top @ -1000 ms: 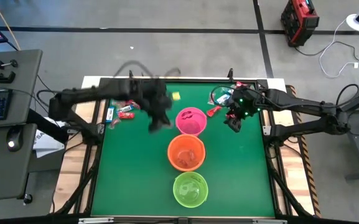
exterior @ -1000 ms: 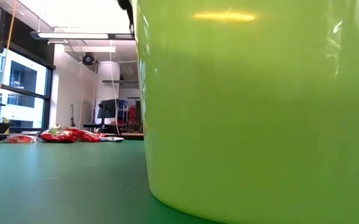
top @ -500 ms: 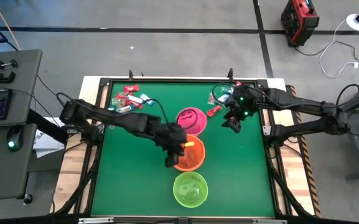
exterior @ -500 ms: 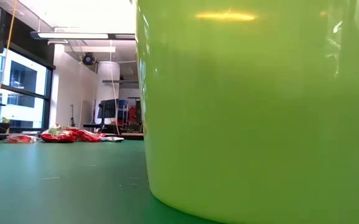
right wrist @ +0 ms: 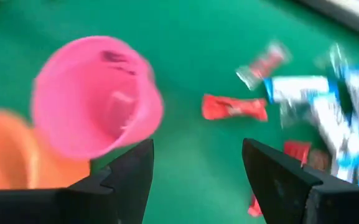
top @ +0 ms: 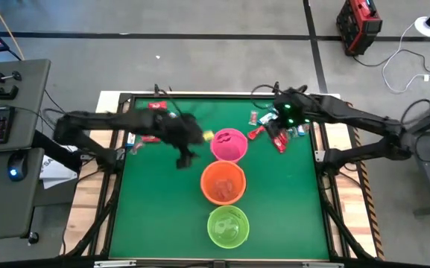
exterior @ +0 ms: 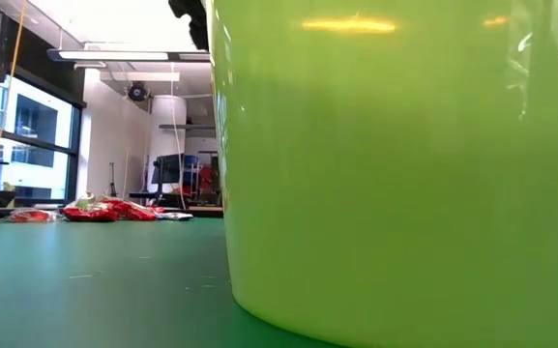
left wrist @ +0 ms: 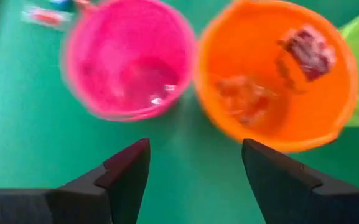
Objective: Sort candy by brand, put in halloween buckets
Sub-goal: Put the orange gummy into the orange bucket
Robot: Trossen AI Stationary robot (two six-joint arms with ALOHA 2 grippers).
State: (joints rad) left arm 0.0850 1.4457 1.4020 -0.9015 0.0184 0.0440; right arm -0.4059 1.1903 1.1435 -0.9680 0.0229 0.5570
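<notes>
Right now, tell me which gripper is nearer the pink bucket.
Roughly equal, the left perhaps slightly nearer. The left gripper hovers open just off the pink bucket on its left-arm side; the right gripper, open and empty, hovers on the opposite side, over scattered candy.

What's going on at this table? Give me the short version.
Two robot arms are sorting wrapped candy into three buckets lined up mid-table: pink bucket, orange bucket, green bucket. The left gripper hangs open and empty beside the pink and orange buckets; the orange one already has candy in it. The right gripper is open above the loose candy on the mat right of the pink bucket, holding nothing. More candy lies at the table's far left.
</notes>
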